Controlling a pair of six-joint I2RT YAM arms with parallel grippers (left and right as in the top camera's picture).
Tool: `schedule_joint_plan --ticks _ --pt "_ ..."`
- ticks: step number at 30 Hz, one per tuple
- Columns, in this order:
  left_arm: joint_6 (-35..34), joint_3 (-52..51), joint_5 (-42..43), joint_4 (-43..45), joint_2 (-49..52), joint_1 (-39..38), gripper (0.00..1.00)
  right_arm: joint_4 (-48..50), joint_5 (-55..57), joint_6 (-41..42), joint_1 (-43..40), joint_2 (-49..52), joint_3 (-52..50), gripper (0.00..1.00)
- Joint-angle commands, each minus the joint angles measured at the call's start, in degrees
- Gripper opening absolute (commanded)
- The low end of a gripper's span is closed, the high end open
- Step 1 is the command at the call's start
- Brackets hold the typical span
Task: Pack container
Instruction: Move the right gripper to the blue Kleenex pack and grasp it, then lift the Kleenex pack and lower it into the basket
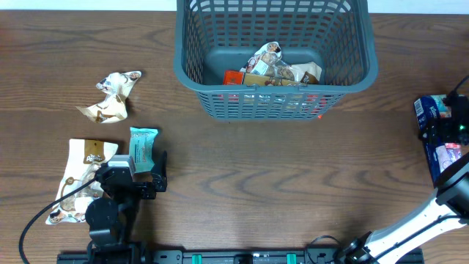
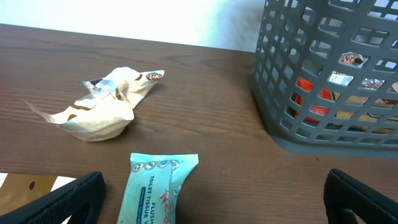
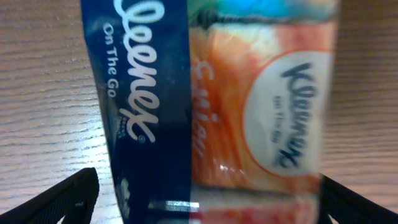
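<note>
Both left tool [image 2: 214,177] and right tool [image 3: 208,180] gape wide.

Left arm [image 1: 108,214] of ours sits raised at the near-left corner, left gripper [image 2: 214,202] aimed out across the table, jaws spread wide. Right arm [image 1: 414,224] stretches along the right edge, right gripper [image 3: 208,199] facing down, fingers [image 3: 59,199] wide apart too.

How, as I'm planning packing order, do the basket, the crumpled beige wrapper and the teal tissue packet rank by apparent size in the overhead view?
1. container, by far the largest.
2. crumpled beige wrapper.
3. teal tissue packet, somewhat smaller than the wrapper, though its crumpling makes that less sure.
</note>
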Motion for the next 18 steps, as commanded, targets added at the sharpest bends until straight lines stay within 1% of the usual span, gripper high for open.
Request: schedule_joint_plan --ticks 1,3,6,7,8,10,11,12,15,18 --pt "-0.74 -0.68 0.74 0.55 0.07 0.28 0.99 0.09 -0.13 0.63 0.55 2.23 -0.74 0.90" --pt "-0.74 -0.68 0.76 0.59 0.07 0.28 0.99 0.17 -0.11 0.79 0.55 2.29 -0.76 0.89" --pt "-0.72 -0.68 0.74 0.79 0.07 0.28 0.99 0.31 -0.11 1.03 0.55 2.29 -0.76 0.82" --pt "-0.74 -0.68 0.76 0.79 0.07 0.28 0.99 0.37 -0.11 1.62 0.55 2.29 -0.76 0.78" --pt "-0.74 -0.68 0.76 0.79 0.07 0.28 0.99 0.37 -0.13 1.70 0.55 2.29 -0.76 0.69" --pt "-0.72 -0.68 0.76 0.81 0.07 0.28 0.99 0.37 -0.13 2.14 0.55 2.29 -0.76 0.55" --pt "-0.72 -0.68 0.74 0.83 0.07 0.28 0.99 0.37 -0.13 2.54 0.55 2.29 -0.76 0.50" --pt "-0.74 -0.68 0.76 0.96 0.07 0.28 0.99 0.42 -0.13 3.02 0.55 2.29 -0.76 0.47" --pt "-0.72 -0.68 0.76 1.31 0.07 0.28 0.99 0.50 -0.35 4.42 0.57 2.29 -0.76 0.28" --pt "-0.72 -0.68 0.74 1.46 0.07 0.28 0.99 0.48 -1.90 7.69 0.72 1.90 -0.68 0.13"
